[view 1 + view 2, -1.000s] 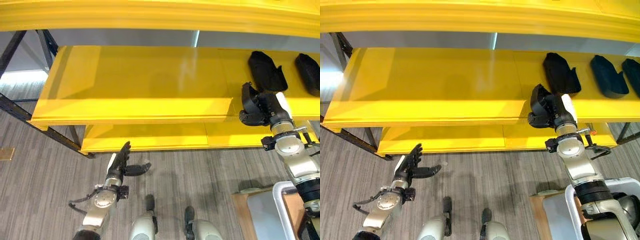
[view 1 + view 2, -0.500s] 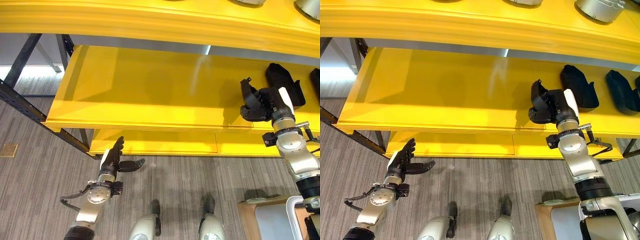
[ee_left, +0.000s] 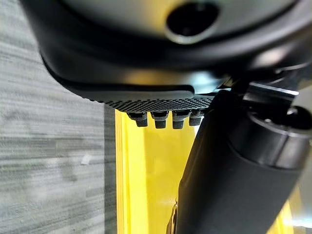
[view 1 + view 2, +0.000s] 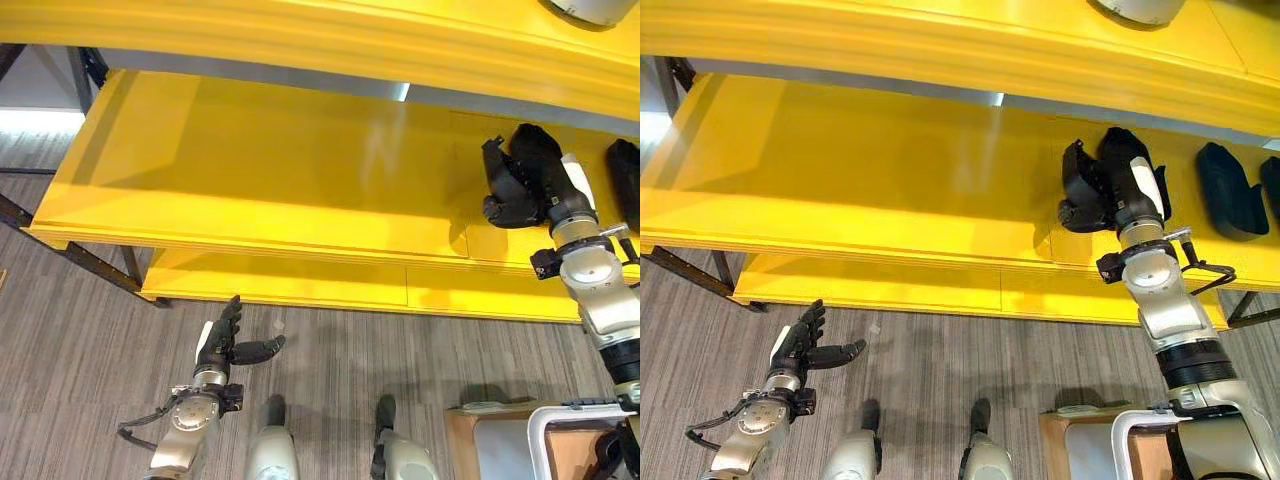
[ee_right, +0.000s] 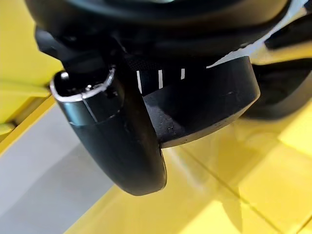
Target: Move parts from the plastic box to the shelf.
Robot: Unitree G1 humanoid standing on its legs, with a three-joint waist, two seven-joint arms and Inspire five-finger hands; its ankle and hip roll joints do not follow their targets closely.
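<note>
Our right hand [image 4: 1092, 192] is up over the yellow shelf [image 4: 870, 170], its fingers curled around a black part [image 5: 204, 105]; in the right wrist view the thumb [image 5: 117, 141] wraps across the front of that part and the fingers close over its top, so we read the hand as gripping it. We cannot tell whether the held part already touches the shelf board or hangs just above it. Directly behind the hand, on its far side, sits another black part [image 4: 1132, 158] on the same shelf level, so close that the two dark shapes run together in the eye views. Further right along the shelf lies a second black part [image 4: 1228, 203], well apart from the hand, and a third dark shape shows at the very right edge, cut off by the frame.

The shelf to the left of our right hand is bare yellow board. A lower yellow board [image 4: 890, 285] sits beneath it, and an upper one [image 4: 940, 40] runs across the top with a grey rounded object [image 4: 1137, 8] on it.

Our left hand [image 4: 228, 345] hangs low over the grey striped floor [image 4: 80, 350], near the front of the shelf, fingers straight and thumb spread, holding nothing. At the lower right, the white rim of the plastic box [image 4: 560, 425] rests on a brown surface [image 4: 470, 445].
</note>
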